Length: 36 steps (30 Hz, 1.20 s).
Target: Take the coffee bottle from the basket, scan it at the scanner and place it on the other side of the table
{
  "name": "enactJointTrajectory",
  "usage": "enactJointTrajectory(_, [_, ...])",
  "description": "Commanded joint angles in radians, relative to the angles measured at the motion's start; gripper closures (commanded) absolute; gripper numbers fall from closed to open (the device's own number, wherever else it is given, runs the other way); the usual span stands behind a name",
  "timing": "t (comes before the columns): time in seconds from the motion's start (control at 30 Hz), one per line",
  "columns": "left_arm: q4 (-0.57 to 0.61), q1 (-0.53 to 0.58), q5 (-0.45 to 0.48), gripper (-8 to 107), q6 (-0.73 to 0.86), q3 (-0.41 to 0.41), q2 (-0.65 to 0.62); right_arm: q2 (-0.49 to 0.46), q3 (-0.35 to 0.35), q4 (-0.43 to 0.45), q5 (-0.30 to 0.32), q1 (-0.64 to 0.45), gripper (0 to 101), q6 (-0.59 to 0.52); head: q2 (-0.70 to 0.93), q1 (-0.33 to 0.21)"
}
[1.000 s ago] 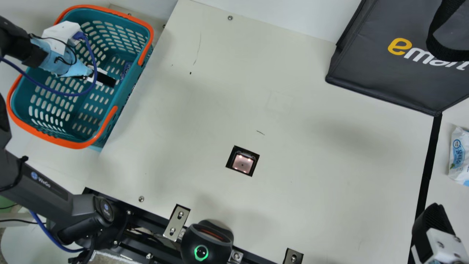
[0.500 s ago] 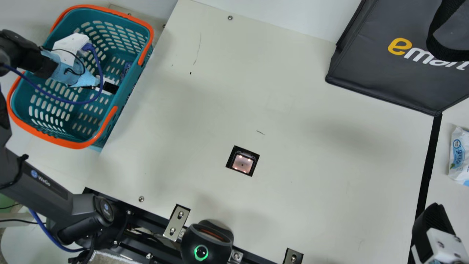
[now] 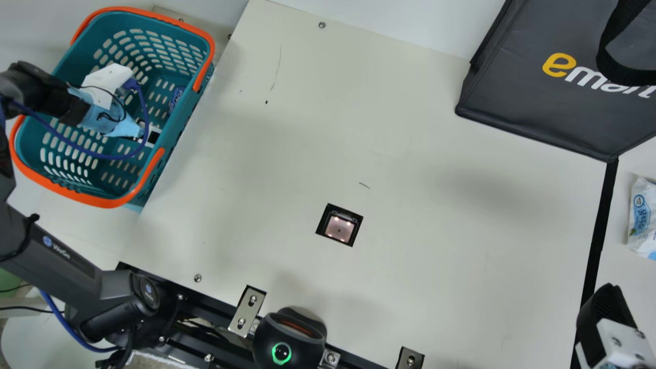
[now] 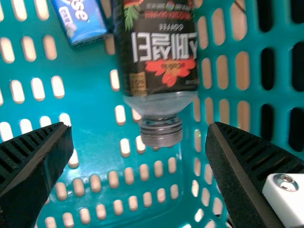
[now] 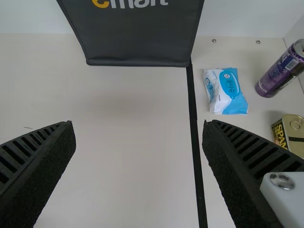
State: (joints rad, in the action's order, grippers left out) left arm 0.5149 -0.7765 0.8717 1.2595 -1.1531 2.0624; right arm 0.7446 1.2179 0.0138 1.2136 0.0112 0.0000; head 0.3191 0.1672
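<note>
L gripper [image 3: 147, 134] in basket [image 3: 97, 202], spread nr coffee btl [image 4: 159, 61] (blue pack [image 4: 81, 19] beside); R gripper [image 3: 605, 307] open.

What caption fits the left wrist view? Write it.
Left gripper open near the coffee bottle inside the teal basket.

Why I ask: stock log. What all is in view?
Coffee bottle: one, black label, in basket
Packet: one, blue, beside bottle
Basket: one, teal-orange, left
Table: one, cream, centre
Lit window: one, black-framed, in table
Green-ringed device: one, black, near edge
Bag: one, grey, far right
Strip: one, black, right
Pack: one, white-blue, beyond strip
Can: one, purple, beyond strip
Tin: one, gold, beyond strip
Left arm: one, grey, left
Left hand: one, black, in basket
Right hand: one, black, right
</note>
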Motion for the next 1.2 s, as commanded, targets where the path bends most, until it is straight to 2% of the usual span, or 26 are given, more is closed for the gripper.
enactJointTrajectory(0.0, [0.004,-0.003,-0.020,9,0.018,0.016,0.001,0.000,0.000,0.000,0.000,0.000,6,0.000,0.002,-0.029])
enactJointTrajectory(0.57, [0.114,-0.028,-0.133,9,0.179,0.139,0.001,0.000,0.000,0.000,0.000,0.000,6,0.000,0.002,-0.029])
enactJointTrajectory(0.8, [0.179,-0.039,-0.174,9,0.247,0.159,0.021,0.000,0.000,0.000,0.000,0.000,6,0.000,0.002,-0.029])
enactJointTrajectory(1.17, [0.263,-0.044,-0.303,9,0.362,0.177,0.044,0.000,0.000,0.000,0.000,0.000,6,0.000,0.002,-0.029])
